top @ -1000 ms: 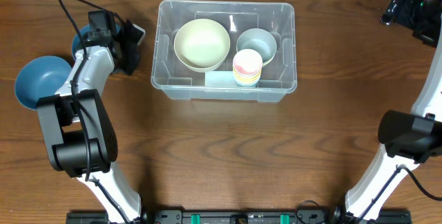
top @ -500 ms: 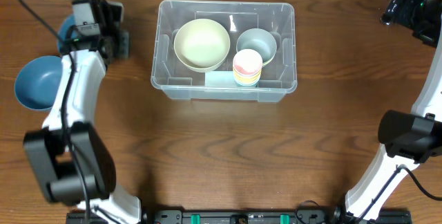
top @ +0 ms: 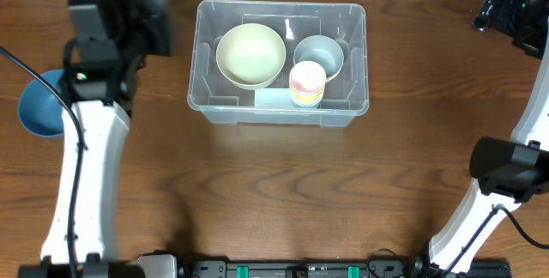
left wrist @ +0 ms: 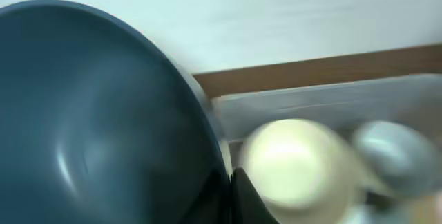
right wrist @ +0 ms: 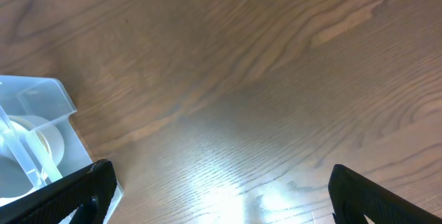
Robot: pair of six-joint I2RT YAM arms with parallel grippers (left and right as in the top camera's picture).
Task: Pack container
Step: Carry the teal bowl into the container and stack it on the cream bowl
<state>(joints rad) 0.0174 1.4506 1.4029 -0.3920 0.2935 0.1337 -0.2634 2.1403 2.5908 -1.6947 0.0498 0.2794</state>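
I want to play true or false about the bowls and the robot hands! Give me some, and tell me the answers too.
1. The cream bowl is inside the container. True.
2. The left gripper is empty. False: it is shut on the rim of a dark blue bowl.
3. The right gripper is open and holds nothing. True.
4. The grey bowl sits outside the container. False: it is inside, beside the cream bowl.
5. A second blue bowl rests on the table, left of the container. True.
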